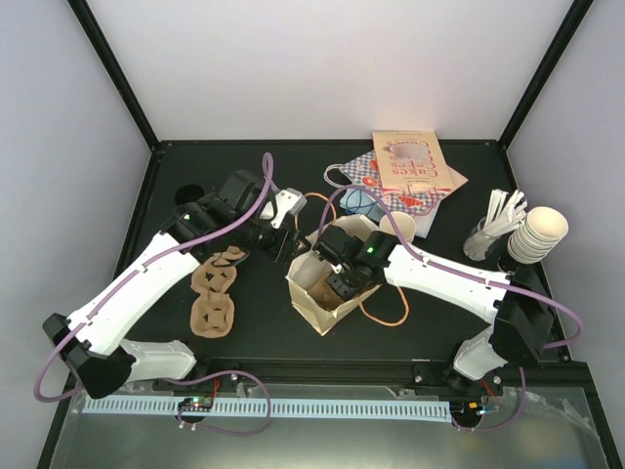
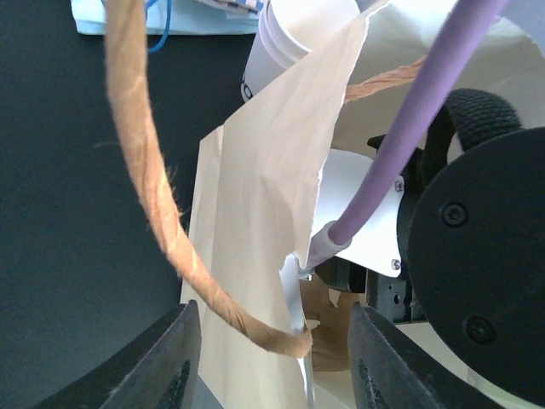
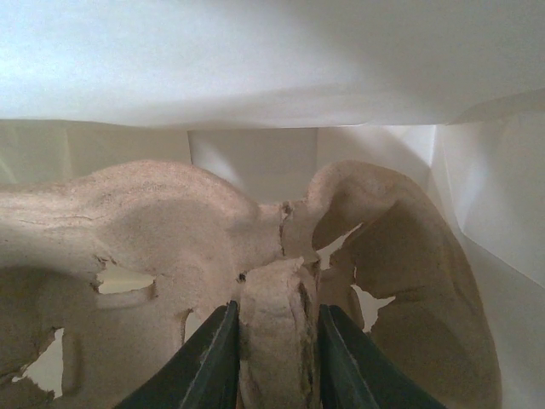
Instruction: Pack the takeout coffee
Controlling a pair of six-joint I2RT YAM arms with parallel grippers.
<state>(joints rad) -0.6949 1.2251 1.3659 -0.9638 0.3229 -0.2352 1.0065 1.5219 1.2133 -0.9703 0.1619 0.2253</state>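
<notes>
Cream paper was all that could be seen of the cup [image 1: 398, 227] from above: a round pale end, turned up toward the camera, just behind the bag [image 1: 311, 293] and beside the right arm. Its lower part was cut off by both of them, and a lid could not be made out there. In the left wrist view the cup [image 2: 289, 38] was cropped by the top edge and covered on its right by the bag wall. A dark patch showed at its lower left end, too small to be named. Its long axis appeared tilted in that view, running from lower left to upper right. Whether it stood or lay on the table [image 1: 264, 332] could not be told. It was outside the bag.

The right gripper [image 3: 274, 362] was inside the bag, its jaws narrow and clamped on a rib of a brown carrier [image 3: 153, 230]. The left gripper [image 2: 272, 366] was held at the bag's left rim with its fingers apart. The bag's edge and twine handle [image 2: 145, 170] passed between them, and neither was visibly pinched. More carriers [image 1: 215, 293] lay left of the bag.
</notes>
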